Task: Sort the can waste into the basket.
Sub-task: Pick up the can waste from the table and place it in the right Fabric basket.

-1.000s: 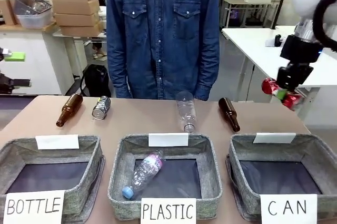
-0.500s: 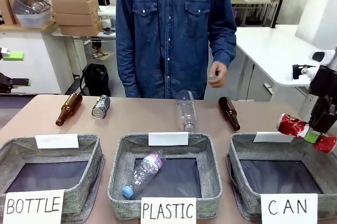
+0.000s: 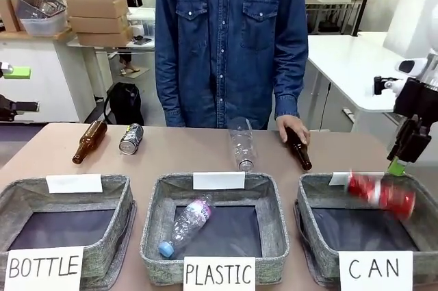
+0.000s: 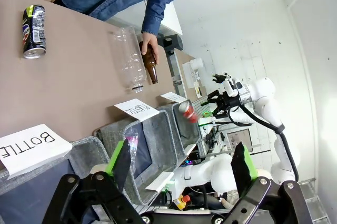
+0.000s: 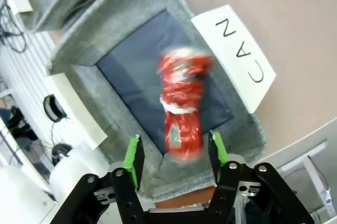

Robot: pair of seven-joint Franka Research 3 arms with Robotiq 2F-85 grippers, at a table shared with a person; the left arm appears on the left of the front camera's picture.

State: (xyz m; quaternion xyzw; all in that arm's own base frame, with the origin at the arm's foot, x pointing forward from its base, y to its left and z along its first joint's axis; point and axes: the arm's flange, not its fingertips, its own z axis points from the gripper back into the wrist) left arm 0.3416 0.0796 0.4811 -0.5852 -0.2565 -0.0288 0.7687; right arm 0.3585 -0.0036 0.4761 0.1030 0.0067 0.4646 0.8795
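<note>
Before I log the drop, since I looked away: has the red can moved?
Yes. The red can has dropped clear of the right claw, down to the far rim of the CAN basket.

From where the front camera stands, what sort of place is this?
Most likely a robotics lab set up for a waste-sorting trial. A white Franka arm works at the brown table, a BOTTLE basket, PLASTIC basket and CAN basket carry paper signs, and cardboard boxes and a white workbench stand behind.
</note>
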